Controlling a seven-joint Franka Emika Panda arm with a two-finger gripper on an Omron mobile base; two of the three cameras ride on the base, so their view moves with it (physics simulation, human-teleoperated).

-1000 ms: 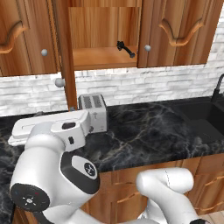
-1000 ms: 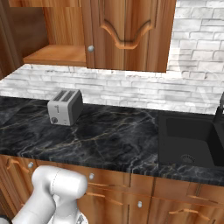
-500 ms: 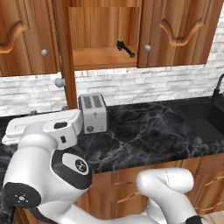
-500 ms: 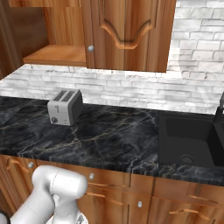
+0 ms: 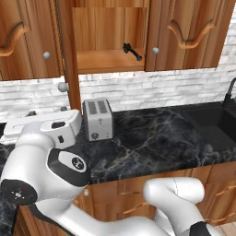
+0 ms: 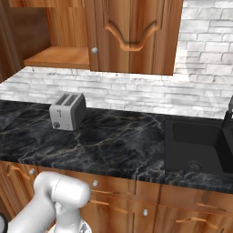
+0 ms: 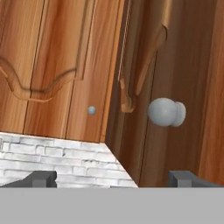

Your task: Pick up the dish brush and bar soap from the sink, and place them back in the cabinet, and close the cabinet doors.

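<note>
While the hand points at the open left cabinet door, its two dark fingertips stand spread to full width and grip nothing. In the hand view, the round silver knob of that door lies above and between the fingertips, nearer the right one, with a clear gap to both. A closed neighbouring door with a small knob shows to the left, above white brick wall.

In the left base view, the cabinet stands open. The dish brush lies on the wooden shelf inside, at its right end, close to the right door. That open left door is seen edge-on as a narrow vertical strip, with its knob at the lower end.

A silver toaster stands on the black marble worktop below the cabinet. The sink is set in the worktop to the right, well apart from the toaster. Its visible basin shows a round drain. The bar soap cannot be located in any view.
</note>
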